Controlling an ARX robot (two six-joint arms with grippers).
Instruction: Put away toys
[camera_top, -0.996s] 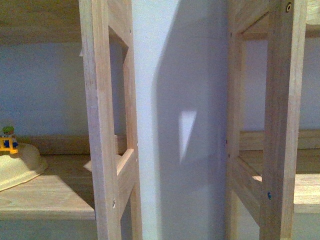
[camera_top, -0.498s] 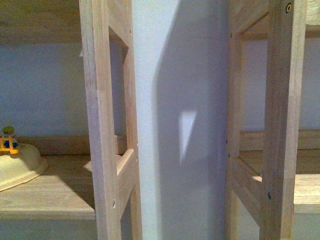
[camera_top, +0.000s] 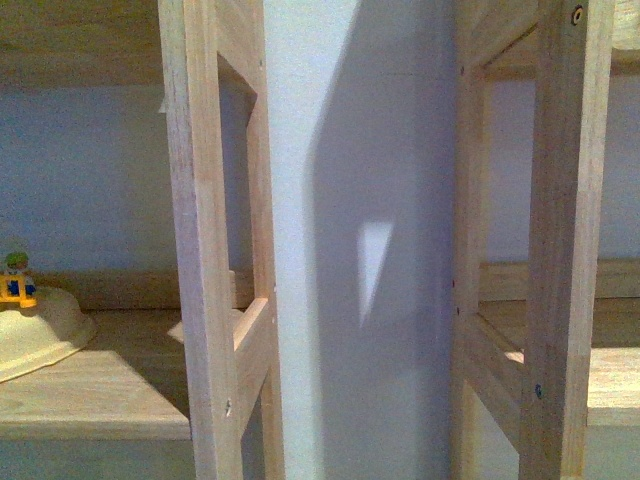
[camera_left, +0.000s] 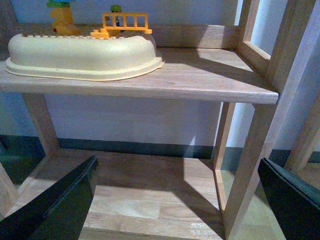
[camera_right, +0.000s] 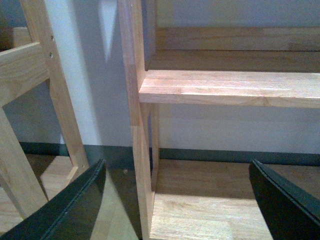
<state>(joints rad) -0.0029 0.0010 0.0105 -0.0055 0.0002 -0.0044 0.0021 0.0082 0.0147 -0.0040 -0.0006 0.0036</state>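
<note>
No soft orange-yellow plush toy in any view — I can't say where it is, so I can't tell whether it's already stowed or still to fetch. My guess: either the putting-away is finished or I'm between pickups.

Both of mine are empty. My left hand (camera_left: 175, 200) shows as two dark fingers at the lower corners of the left wrist view, spread wide, nothing between them. My right hand (camera_right: 175, 200) is the same in the right wrist view — dark fingers at lower left and lower right, wide apart, holding nothing.

What is on the shelves: a cream-coloured rounded plastic base plate with studded rim (camera_left: 82, 52) sits on the upper pale wooden shelf board (camera_left: 200, 82) at the upper left of the left wrist view. On it stand an orange plastic toy fence piece (camera_left: 125, 22) and a yellow-and-green block figure (camera_left: 62, 17) cut off by the top edge. The front view catches the same plate at lower left with a small green-and-yellow brick figure (camera_top: 15, 280) on it. The lower wooden shelf board (camera_left: 140, 195) under it shows only bare wood in view.

Room: two light pine shelving units with upright posts (camera_top: 205, 240) and (camera_top: 560, 240), a gap of pale bluish-white wall (camera_top: 330, 150) between them with a small patch of light at centre. The right unit's shelf board (camera_right: 225, 87) is bare where visible. A dark skirting strip (camera_right: 225, 156) runs along the wall base.
</note>
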